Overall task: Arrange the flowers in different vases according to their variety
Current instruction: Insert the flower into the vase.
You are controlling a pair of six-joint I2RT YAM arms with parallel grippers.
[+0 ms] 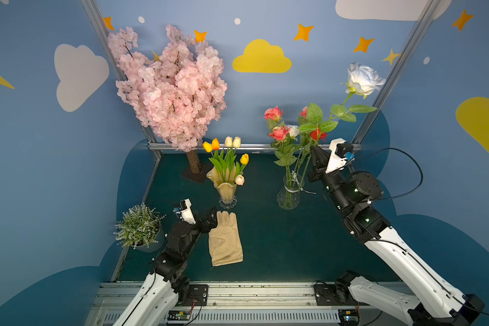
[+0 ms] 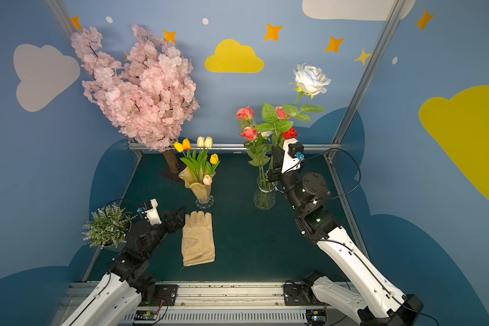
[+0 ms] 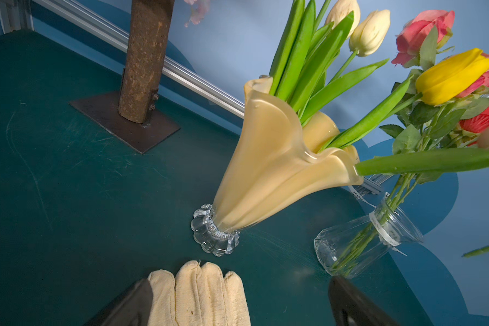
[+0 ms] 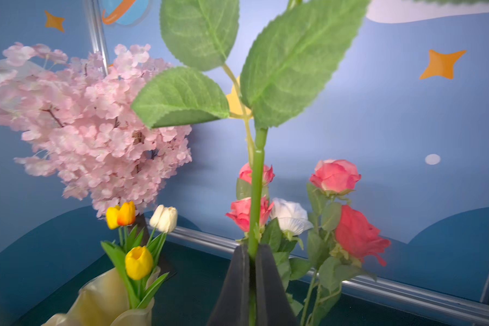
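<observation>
White band [image 3: 384, 230] on clear vase [image 3: 347, 249] carries tiny, unreadable print.

The left gripper [image 3: 240, 283] is hovering, jaws spread, above a glove [image 3: 198, 293]; just ahead, a yellow vase [image 3: 266, 175] is holding tulips [image 3: 302, 56].

- No word, brand or number can be read in any view.
- The white band [image 3: 383, 230] tied around the neck of the clear glass vase [image 3: 347, 251] bears faint grey marks, perhaps print. In the left wrist view they are too small and blurred to make out.
</observation>
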